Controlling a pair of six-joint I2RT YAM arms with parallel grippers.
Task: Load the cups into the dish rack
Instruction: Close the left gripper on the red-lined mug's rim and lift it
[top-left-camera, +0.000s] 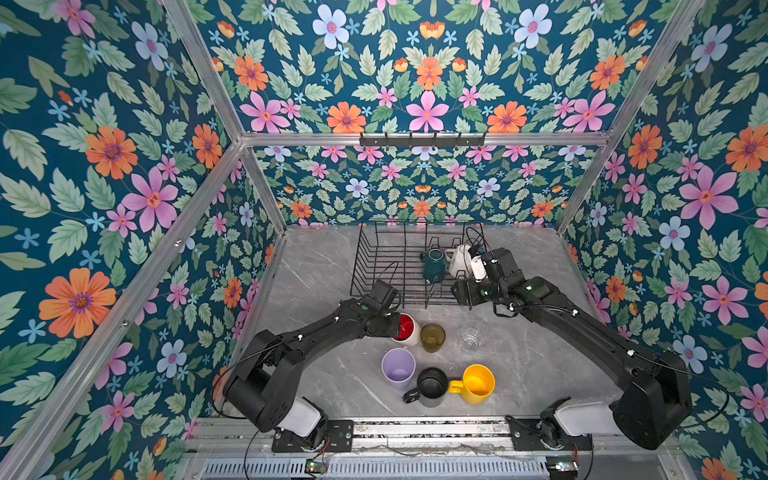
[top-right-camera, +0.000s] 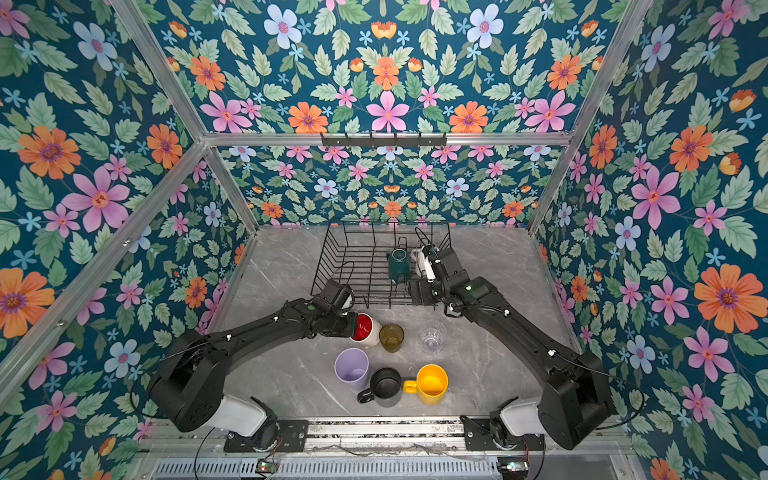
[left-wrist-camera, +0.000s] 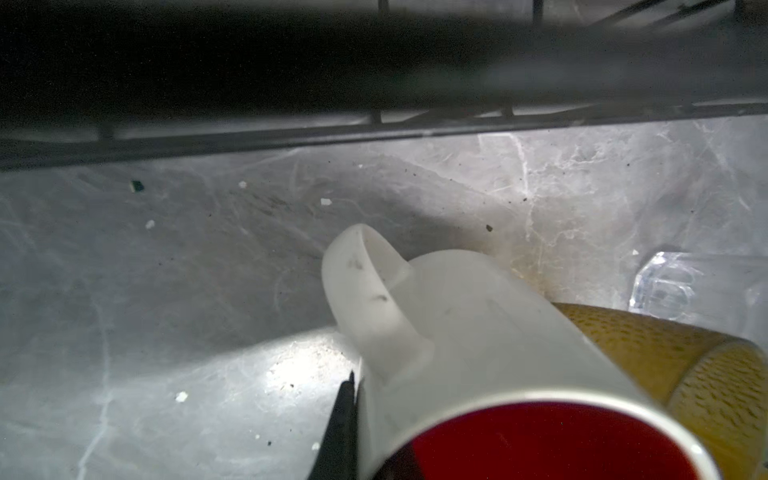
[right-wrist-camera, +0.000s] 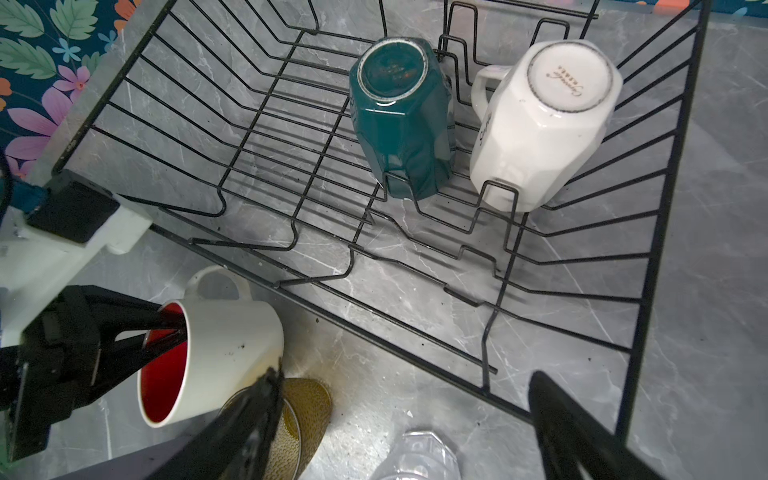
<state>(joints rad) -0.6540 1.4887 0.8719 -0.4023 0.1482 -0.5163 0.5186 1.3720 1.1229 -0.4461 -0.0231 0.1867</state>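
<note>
**Ana:** Where's the white mug with the red inside?

**Ben:** On the desk, just before the near wall of the dish rack, tipped toward the left gripper. That gripper is clamped on its rim, one finger inside and one outside. I'd judge a rim pinch suits it, since the handle faces the rack and the amber glass crowds the other side.

**Ana:** And the right gripper?

**Ben:** Jaws wide, holding nothing, hovering over the rack's near wall.

**Ana:** What's loaded?

**Ben:** The dark-green mug and the tall cream mug, mouth-down against the prongs on the rack's right side, presumably to drain.

**Ana:** Which view helps most?

**Ben:** The right wrist view shows the pinch and both mug bases. In both top views the gripper's body hides its fingers. Only those fully show the lilac tumbler, black mug and yellow mug toward the desk's near edge. The clear glass stands beyond them, nearer the rack.
</note>
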